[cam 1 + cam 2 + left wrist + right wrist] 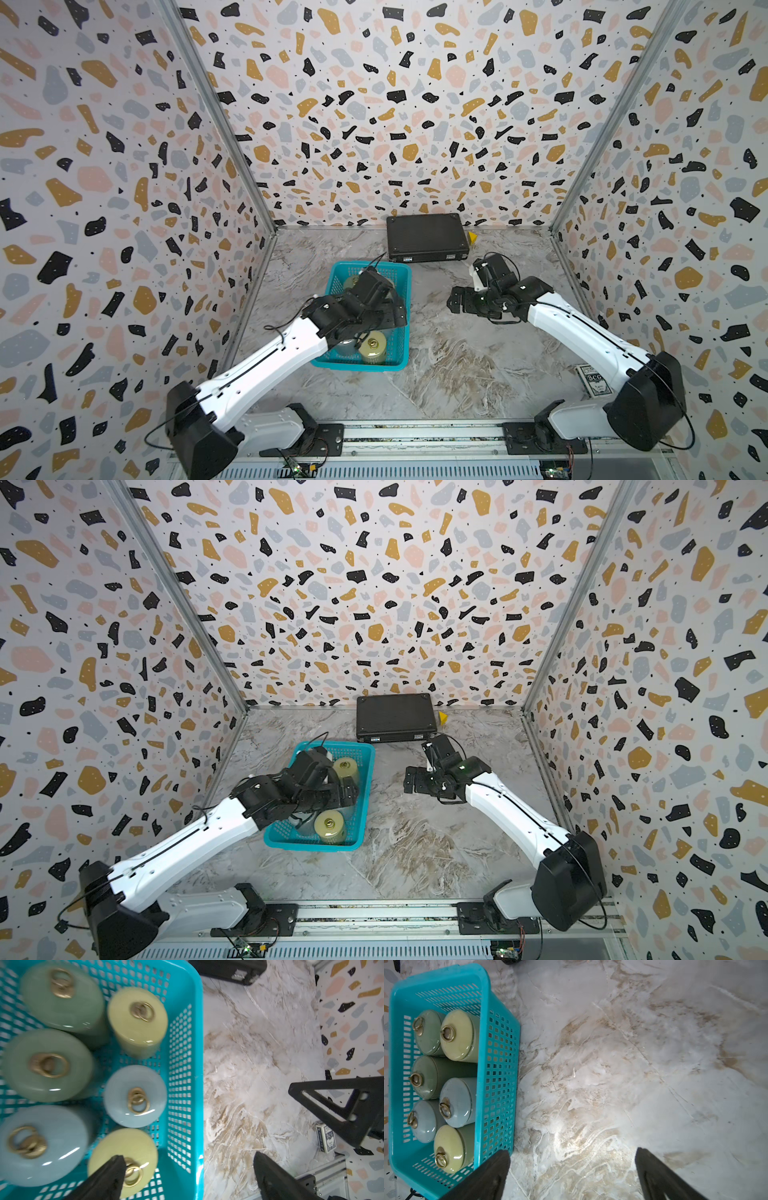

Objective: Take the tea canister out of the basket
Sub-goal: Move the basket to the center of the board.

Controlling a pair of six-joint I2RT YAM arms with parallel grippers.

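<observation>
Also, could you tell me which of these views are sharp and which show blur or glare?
Left wrist view: the tea canisters are smeared with blur, white glints on their lids; right wrist view: the basket is crisp, with a bright sheen on the table; both top views: sharp, evenly lit.

I see three walls (374, 104) closing in the cell, all papered in a terrazzo print of black, ochre, pink and grey chips on white. Bare metal posts (220, 116) run up the two far corners. The worktop (457, 365) is grey-white marble veined with brown, with a soft glare on it. A metal rail (415, 434) lines its near edge.
</observation>
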